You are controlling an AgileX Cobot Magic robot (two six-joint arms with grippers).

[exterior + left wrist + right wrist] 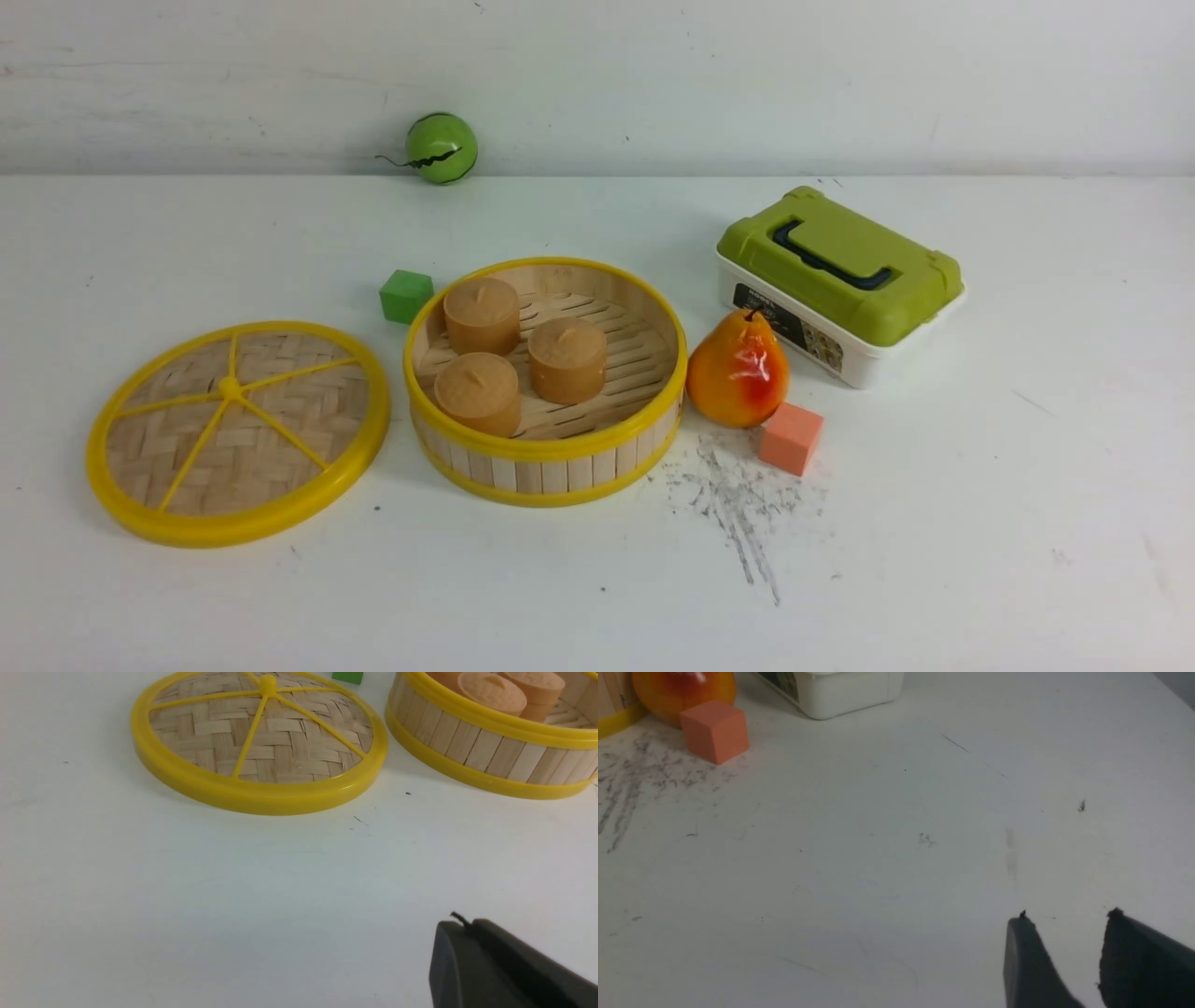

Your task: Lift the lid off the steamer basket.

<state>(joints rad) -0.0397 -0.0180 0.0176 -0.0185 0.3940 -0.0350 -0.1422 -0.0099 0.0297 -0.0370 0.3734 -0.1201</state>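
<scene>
- I see the lid (237, 432) lying flat on the surface (934, 523), lower left of the front view, just beside the open steamer basket (545, 446).
- Left end effector (460, 926): closed, holding nothing; right end effector (1069, 921) is spread, holding nothing.
- My worry: any further left-arm sweep could nudge the lid against the basket.

Left pincer (460, 924) with fingers together, right pincer (1069, 919) slightly parted, both empty.
</scene>
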